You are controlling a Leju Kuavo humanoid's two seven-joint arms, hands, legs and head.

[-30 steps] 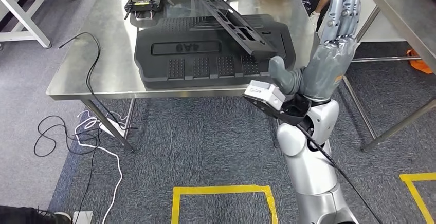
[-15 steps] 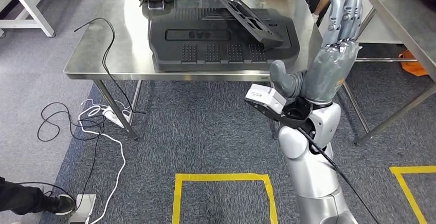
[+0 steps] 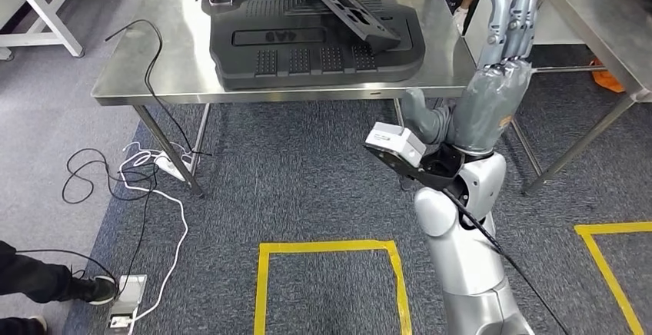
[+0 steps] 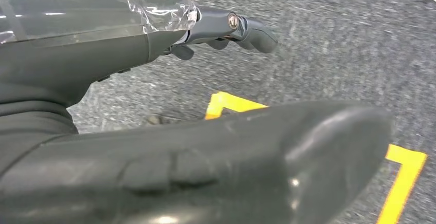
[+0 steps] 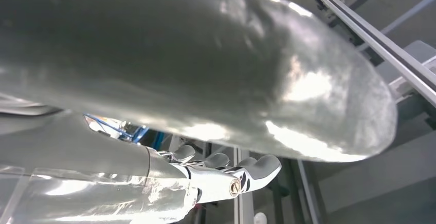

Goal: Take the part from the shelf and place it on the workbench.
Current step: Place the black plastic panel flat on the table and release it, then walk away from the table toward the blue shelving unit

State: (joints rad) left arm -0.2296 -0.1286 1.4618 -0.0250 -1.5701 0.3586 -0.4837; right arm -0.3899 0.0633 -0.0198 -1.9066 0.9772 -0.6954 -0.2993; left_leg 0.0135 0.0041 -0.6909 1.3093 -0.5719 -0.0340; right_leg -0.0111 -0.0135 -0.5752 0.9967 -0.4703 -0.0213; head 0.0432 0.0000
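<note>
1. The right hand point(image 3: 492, 81) is raised in front of the robot, with its fingers point(image 3: 513, 8) straight, pointing up and close together, and the thumb point(image 3: 421, 112) out to the side. It holds nothing.
2. The left hand point(image 4: 154, 147) hangs over grey carpet with yellow tape point(image 4: 406, 183). Its fingers point(image 4: 231, 26) are stretched out, a little bent at the tips, and nothing is in it.
3. The part point(image 3: 338, 4), a long black frame, lies tilted on a big black moulded panel point(image 3: 307, 43) on the steel bench point(image 3: 146, 66).
4. Cables point(image 3: 131, 189) lie on the floor beside the bench's leg.
5. A person's shoe point(image 3: 96, 289) is at the lower left, near a white power strip point(image 3: 127, 300).
</note>
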